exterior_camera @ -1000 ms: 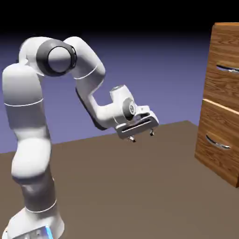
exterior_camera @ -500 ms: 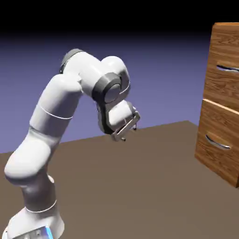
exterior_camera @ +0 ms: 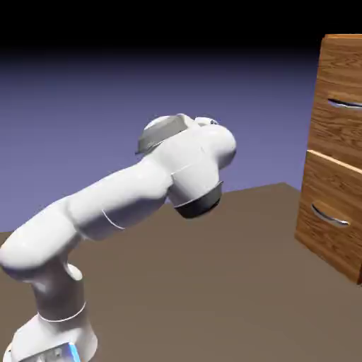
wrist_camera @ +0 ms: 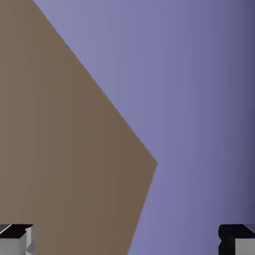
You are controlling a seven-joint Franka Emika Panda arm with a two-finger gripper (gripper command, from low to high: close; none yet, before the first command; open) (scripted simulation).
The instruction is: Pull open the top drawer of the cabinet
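Cabinet (exterior_camera: pixel 331 212) right of arm (exterior_camera: pixel 120 201)

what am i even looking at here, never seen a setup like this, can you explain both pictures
This is a computer-rendered scene. The exterior view comes from a camera standing off to the side: a white robot arm rises from a brown table, and at the right edge is a wooden cabinet with two drawer fronts in sight. The upper one, the top drawer, is the one to be pulled open; it is closed, with a curved silver handle.

The hand view comes from a camera on the arm's tool. It shows a corner of the table against the blue-violet backdrop, with the two fingertips wide apart at the bottom corners. Nothing is held between them, and the cabinet is out of that picture.
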